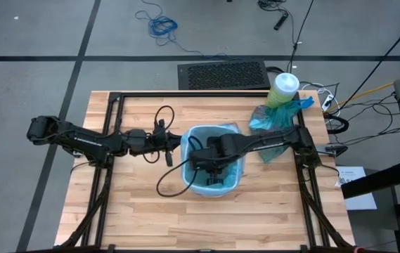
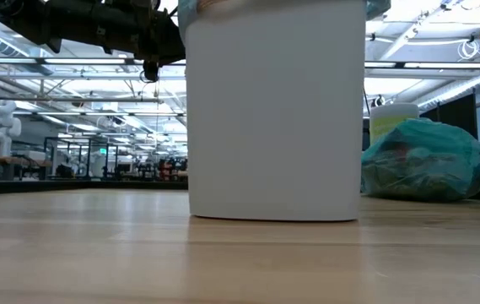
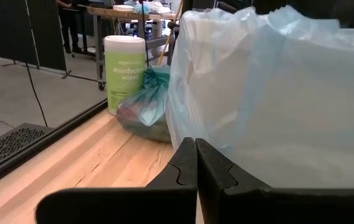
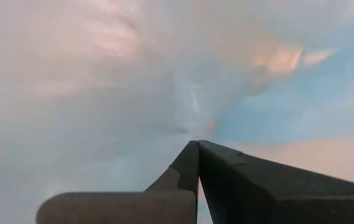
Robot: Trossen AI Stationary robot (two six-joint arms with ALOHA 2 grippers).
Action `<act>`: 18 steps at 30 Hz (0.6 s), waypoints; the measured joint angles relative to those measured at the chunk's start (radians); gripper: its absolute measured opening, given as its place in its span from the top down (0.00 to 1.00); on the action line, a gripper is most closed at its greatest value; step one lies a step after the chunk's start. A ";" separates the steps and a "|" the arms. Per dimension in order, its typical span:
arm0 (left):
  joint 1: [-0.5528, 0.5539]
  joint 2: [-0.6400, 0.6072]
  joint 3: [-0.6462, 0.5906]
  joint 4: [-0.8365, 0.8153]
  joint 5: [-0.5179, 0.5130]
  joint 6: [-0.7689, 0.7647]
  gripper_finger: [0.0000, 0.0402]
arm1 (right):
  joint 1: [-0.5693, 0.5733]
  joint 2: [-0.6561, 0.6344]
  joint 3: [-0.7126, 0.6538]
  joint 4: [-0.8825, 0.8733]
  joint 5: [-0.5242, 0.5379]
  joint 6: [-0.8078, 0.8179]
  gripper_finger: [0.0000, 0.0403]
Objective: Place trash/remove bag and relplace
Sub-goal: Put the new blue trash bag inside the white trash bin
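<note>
Pale-blue liner (image 1: 201, 133) lines one white bin (image 2: 273, 110) mid-surface; my right claw (image 4: 197, 144), pressed together, sits inside it. One filled teal bag (image 1: 273, 123) rests beside one green canister (image 1: 282, 88). Left claw (image 3: 196, 142), pressed together, waits beside the bin.

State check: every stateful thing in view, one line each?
White bin: upright mid-table, lined.
Pale blue liner: fitted in the bin, draped over its rim.
Teal-green bag: out of the bin, bunched shut, full, lying on the table beside the wipes canister.
Wipes canister: upright, lid on.
Left gripper: jaws shut, empty, just outside the bin.
Right gripper: jaws shut, down inside the liner.
</note>
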 joint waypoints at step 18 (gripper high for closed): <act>0.000 0.000 0.000 -0.001 -0.002 0.000 1.00 | 0.023 -0.001 0.003 -0.070 0.080 -0.007 1.00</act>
